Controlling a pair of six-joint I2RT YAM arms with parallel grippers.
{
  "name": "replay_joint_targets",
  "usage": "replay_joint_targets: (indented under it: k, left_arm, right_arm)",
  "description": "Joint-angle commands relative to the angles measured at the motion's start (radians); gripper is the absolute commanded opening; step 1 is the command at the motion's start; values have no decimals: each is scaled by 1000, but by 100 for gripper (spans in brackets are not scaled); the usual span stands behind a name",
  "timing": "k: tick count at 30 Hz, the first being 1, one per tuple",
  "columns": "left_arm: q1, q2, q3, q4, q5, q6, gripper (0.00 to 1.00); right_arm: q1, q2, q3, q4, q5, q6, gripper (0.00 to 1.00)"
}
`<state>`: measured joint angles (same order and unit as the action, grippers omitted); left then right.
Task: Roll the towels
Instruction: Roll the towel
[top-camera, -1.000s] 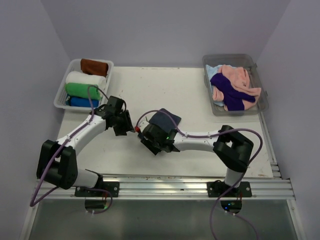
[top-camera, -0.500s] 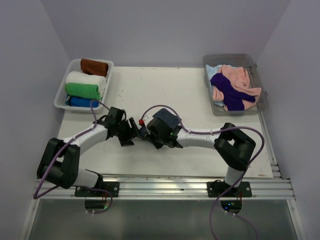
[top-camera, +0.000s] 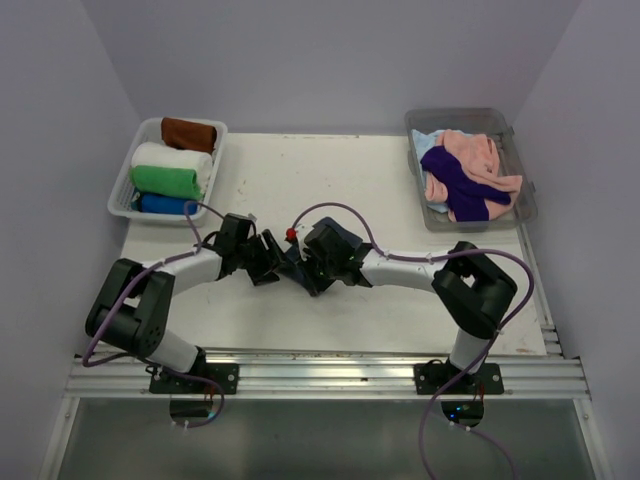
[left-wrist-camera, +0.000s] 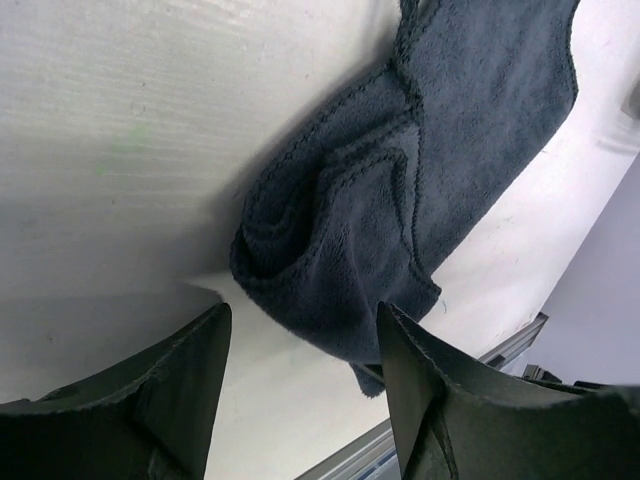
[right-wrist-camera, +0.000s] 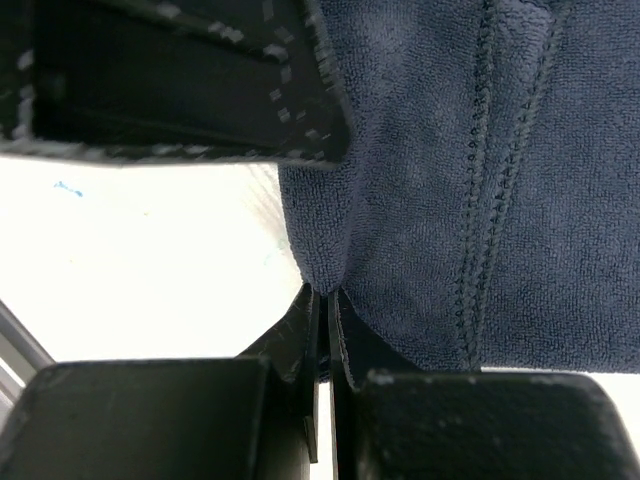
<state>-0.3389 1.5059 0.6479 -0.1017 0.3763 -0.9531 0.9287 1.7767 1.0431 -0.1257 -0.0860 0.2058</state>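
the dark grey-blue towel (left-wrist-camera: 400, 180) is pictured lying mid-table between the two arms, with one end curled into a loose, partial roll. a fold at its edge is pinched in the right gripper (right-wrist-camera: 325, 297), whose jaws are closed tight on the cloth. the left gripper (left-wrist-camera: 302, 320) is held close to the curled end with its jaws standing apart; nothing is gripped between them.

four towels are shown already rolled and packed side by side in the left bin (top-camera: 122, 196): the rust-brown towel (top-camera: 188, 134), the white towel (top-camera: 172, 157), the green towel (top-camera: 166, 181) and the blue towel (top-camera: 160, 204). the pink towel (top-camera: 470, 155), the purple towel (top-camera: 455, 182) and the pale blue towel (top-camera: 428, 140) are seen heaped, unrolled, in the right bin (top-camera: 522, 185).

on that count roughly half the job is judged done. one roll is under way on the table (top-camera: 330, 170), not yet tightened or stowed, and three cloths are yet to be taken out and rolled.
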Motion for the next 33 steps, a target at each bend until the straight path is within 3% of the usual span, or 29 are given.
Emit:
replay_joint_targets:
  k: [1,7,8,9,14,15,23,33]
  left_arm:
    - [-2,23,13,85,-22,-19,63]
    - [-6,99,18,160,-33,-59,54]
    - [-5,108,18,171,-27,-64,50]
    - [-6,125,22,180,-19,-67,38]
    - [-9,137,56,103,-33,-65,6]
    - [-9,137,59,38,-43,-64,0]
    - [-9,123,73,-33,-53,-81,0]
    - [-9,125,99,-64,-39,-82,0]
  right_arm:
    - [-1,-49,0,17,-37,9,0]
    - [-1,-45,-3,17,-52,18,0]
    - [-2,-39,-3,17,-64,17,0]
    - [-2,-36,1,12,-67,14,0]
    - [-2,-51,20,-5,-34,1,37]
    - [-2,-53,32,-11,-12,0,39]
    - [16,-2,138,-78,52,-48,51]
    - [64,75,192,-60,77,-72,46]
